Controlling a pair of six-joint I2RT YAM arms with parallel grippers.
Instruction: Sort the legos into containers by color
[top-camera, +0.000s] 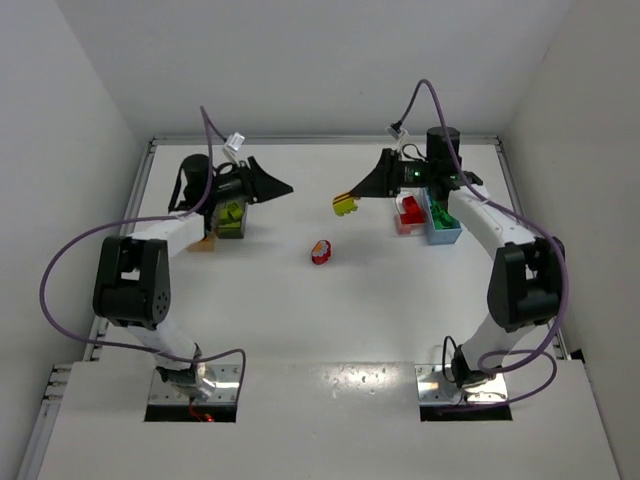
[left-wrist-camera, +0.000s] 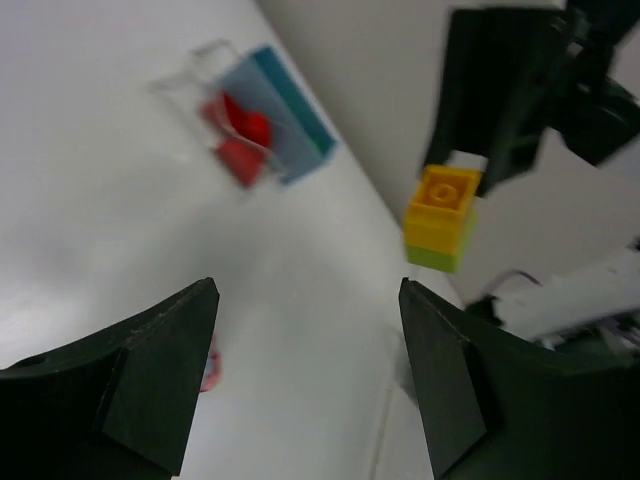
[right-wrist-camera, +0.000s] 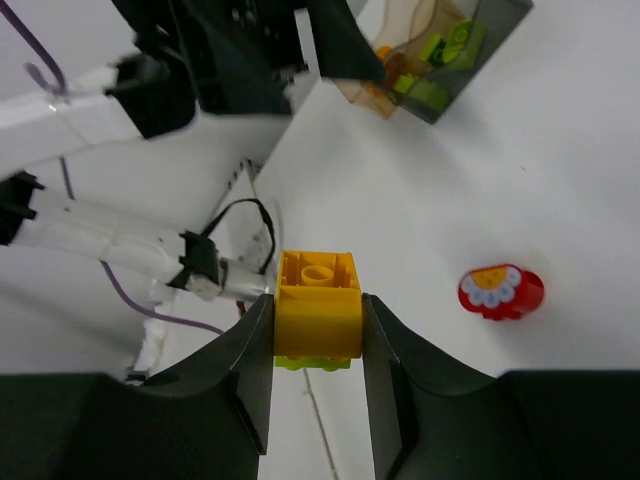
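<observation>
Right wrist: right pincer clamped on yellow-green cluster, nine o'clock of the red piece; left pincer apart, empty; it should seize the green half squarely, then pull straight.

A lone piece lies mid-worktop. Back-left of it stand the left bins, side by side, bricks inside. Back-right the right bins touch — bricks in the nearer one. Just behind it a brick stack hangs in the right hand.
</observation>
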